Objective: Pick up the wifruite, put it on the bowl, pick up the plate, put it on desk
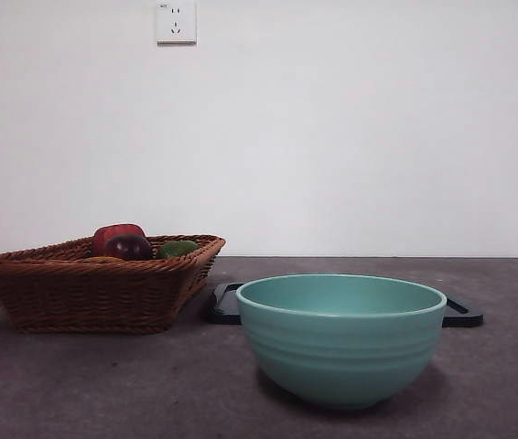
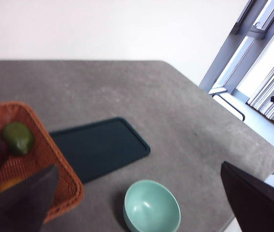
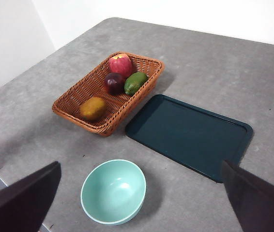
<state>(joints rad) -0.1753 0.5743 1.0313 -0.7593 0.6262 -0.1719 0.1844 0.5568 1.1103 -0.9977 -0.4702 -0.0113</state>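
Observation:
The wifruite [image 3: 93, 108] is an oval brownish-orange fruit lying in the near end of the brown wicker basket [image 3: 74, 96]. In the left wrist view only a sliver of the wifruite [image 2: 10, 183] shows. The teal-green bowl [image 1: 341, 338] stands empty on the desk [image 1: 103, 384], in front of the flat dark rectangular plate [image 3: 190, 135]. The bowl also shows in the right wrist view [image 3: 113, 191] and the left wrist view [image 2: 151, 208]. My left gripper [image 2: 138, 166] and right gripper [image 3: 141, 163] are both open, empty and high above the desk.
The basket [image 1: 85, 283] also holds a red fruit [image 3: 120, 64], a dark purple fruit [image 3: 114, 82] and a green fruit [image 3: 135, 82]. The plate [image 1: 460, 314] lies beside the basket. The desk's edge [image 2: 253, 145] is near a window. A wall stands behind.

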